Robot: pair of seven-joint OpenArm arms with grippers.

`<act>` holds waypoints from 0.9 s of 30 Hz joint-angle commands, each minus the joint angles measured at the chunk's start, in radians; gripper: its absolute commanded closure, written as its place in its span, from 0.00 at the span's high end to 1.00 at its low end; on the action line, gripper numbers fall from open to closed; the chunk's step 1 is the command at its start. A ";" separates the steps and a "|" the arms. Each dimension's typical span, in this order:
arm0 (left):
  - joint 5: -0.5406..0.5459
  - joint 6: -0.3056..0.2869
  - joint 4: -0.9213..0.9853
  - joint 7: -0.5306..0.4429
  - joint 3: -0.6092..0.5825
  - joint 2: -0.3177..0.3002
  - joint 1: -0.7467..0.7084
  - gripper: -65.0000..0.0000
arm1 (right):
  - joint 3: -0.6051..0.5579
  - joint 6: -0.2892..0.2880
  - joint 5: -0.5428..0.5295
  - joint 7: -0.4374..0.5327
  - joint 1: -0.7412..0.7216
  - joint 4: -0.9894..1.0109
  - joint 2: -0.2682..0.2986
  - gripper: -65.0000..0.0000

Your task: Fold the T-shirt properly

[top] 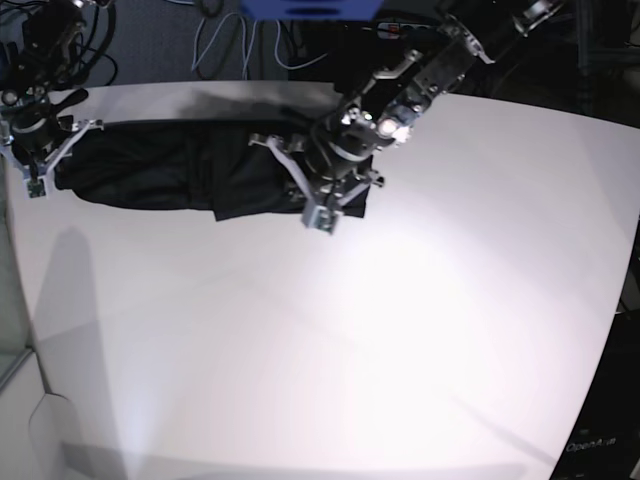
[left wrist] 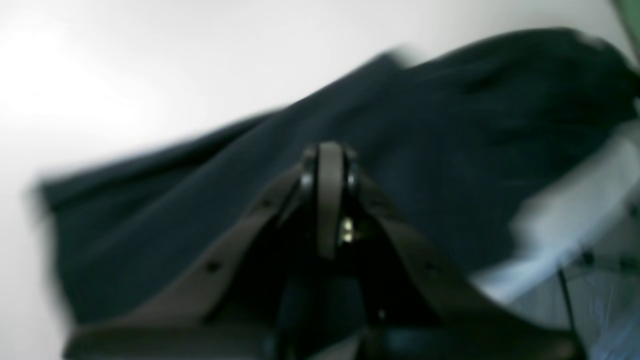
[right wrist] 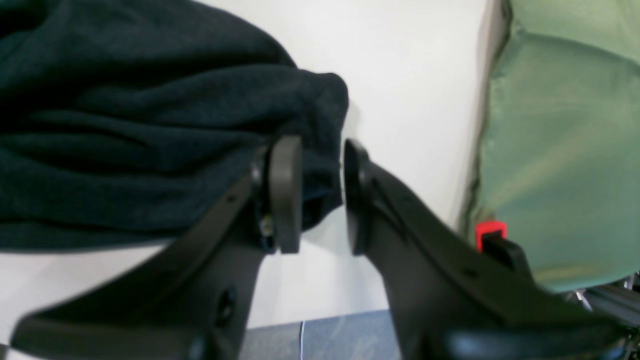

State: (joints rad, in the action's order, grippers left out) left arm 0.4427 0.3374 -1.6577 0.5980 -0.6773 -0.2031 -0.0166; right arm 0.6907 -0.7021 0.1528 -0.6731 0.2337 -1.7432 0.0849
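**Black shirt bunched along the far edge, one arm at each end**

While the near half of the white table (top: 330, 340) lies bare, all the work sits at its far side. Nearest of the working parts is the left gripper (top: 322, 214), clenched tight with its fingers pressed together; it hovers over the near hem of the T-shirt (top: 190, 170), and whether any fabric is caught between the tips cannot be told from the blurred left wrist view. Farther back and at the other end, the right gripper (right wrist: 322, 195) has its jaws parted, straddling a rolled corner of the cloth without pinching it.

To do this step well, I judge the right gripper should close on that corner only, not the whole roll, then both arms should draw apart to pull the shirt flat before any fold is laid; lifting now would drag a wrinkled bundle.

Counted: one shirt, two grippers, one table. A green fabric surface (right wrist: 565, 150) shows beyond the table edge.
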 commanded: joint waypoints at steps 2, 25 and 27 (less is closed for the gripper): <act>0.000 -0.013 -0.020 -0.023 0.066 0.008 -0.018 0.00 | 0.004 0.004 -0.005 0.016 -0.009 -0.019 0.014 0.25; -0.008 -0.014 0.196 -0.097 0.126 0.006 -0.038 0.00 | 0.010 0.004 -0.005 0.014 -0.023 -0.021 0.017 0.46; -0.008 -0.014 0.212 -0.102 0.126 0.004 -0.039 0.00 | 0.010 0.004 -0.005 0.006 -0.026 -0.021 0.017 0.46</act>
State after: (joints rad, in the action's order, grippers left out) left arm 0.4397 0.2920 -1.4586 0.4404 -0.5526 -0.1883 -0.0521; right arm 0.6945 -0.7021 0.1532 -0.6804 0.2142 -1.7432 0.0879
